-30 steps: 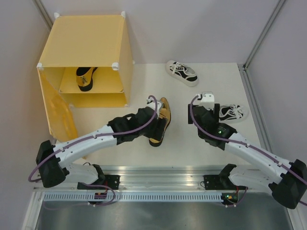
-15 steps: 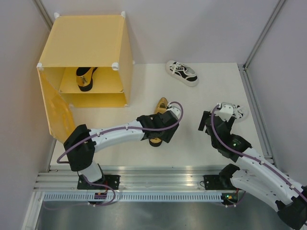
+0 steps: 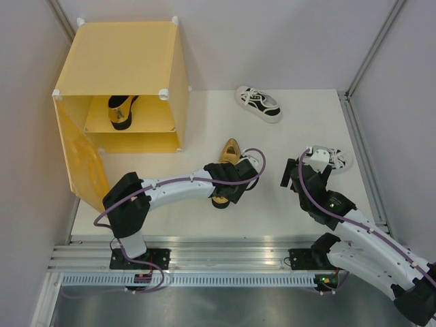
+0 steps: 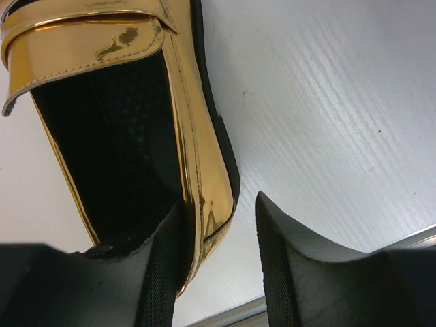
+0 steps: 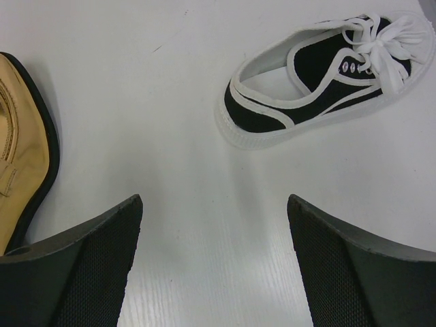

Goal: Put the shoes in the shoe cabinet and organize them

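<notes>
A gold loafer (image 3: 231,151) lies mid-table, toe pointing away. My left gripper (image 3: 229,189) sits over its heel, closing. In the left wrist view the gold loafer (image 4: 122,88) has one finger (image 4: 163,272) inside its black opening against the side wall. The other finger (image 4: 293,266) is outside, a gap away. A second loafer (image 3: 121,110) rests on the shoe cabinet's (image 3: 122,54) shelf. My right gripper (image 3: 312,165) is open over bare table beside a white sneaker (image 3: 338,160); the right wrist view shows that sneaker (image 5: 320,88) ahead of the right gripper (image 5: 214,201). Another sneaker (image 3: 259,103) lies at the back.
The cabinet's door (image 3: 83,160) hangs open toward the near left. White walls close in the table on the left, back and right. The table's metal front rail (image 3: 218,245) runs just behind both arm bases.
My left arm drew its elbow back and its jaws narrowed around the loafer's heel wall. The right gripper swung right toward the near sneaker, then held still.
</notes>
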Tool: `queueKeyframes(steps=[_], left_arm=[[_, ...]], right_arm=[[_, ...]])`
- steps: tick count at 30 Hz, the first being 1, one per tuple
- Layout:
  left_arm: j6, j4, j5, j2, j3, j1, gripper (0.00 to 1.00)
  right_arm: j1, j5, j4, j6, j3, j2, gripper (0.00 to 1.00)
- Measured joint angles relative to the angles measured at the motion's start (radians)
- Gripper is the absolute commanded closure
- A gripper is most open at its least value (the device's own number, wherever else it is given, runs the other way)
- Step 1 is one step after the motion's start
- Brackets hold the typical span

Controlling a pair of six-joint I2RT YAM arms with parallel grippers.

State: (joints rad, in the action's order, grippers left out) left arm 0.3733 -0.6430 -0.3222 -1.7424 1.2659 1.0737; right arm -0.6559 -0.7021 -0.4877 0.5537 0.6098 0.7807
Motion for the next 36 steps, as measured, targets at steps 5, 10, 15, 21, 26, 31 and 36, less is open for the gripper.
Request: queueKeyframes(steps=[5, 10, 15, 21, 26, 31, 36], left_arm=[[0.000, -0.013, -0.005, 0.000, 0.002, -0.001, 0.55], [0.000, -0.015, -0.015, 0.000, 0.002, -0.002, 0.60], [0.000, -0.024, -0.016, 0.000, 0.002, -0.011, 0.66], [0.005, -0.018, 0.026, 0.000, 0.003, -0.034, 0.95], [0.008, -0.015, 0.057, 0.003, 0.006, -0.040, 0.98], [0.007, -0.051, 0.060, 0.033, -0.011, -0.046, 0.98], [0.008, -0.140, 0.062, 0.144, -0.056, -0.048, 0.98]], right_arm=[[0.000, 0.008, 0.001, 0.000, 0.000, 0.000, 0.09], [0.000, 0.014, 0.001, 0.000, 0.000, 0.003, 0.09], [0.000, 0.016, 0.002, 0.000, -0.006, 0.003, 0.10], [0.000, 0.017, 0.002, 0.000, -0.015, 0.002, 0.10], [0.000, 0.018, 0.002, 0.000, -0.015, 0.001, 0.10], [0.000, 0.018, 0.002, 0.000, -0.016, -0.001, 0.10], [0.000, 0.018, 0.002, 0.000, -0.016, -0.001, 0.10]])
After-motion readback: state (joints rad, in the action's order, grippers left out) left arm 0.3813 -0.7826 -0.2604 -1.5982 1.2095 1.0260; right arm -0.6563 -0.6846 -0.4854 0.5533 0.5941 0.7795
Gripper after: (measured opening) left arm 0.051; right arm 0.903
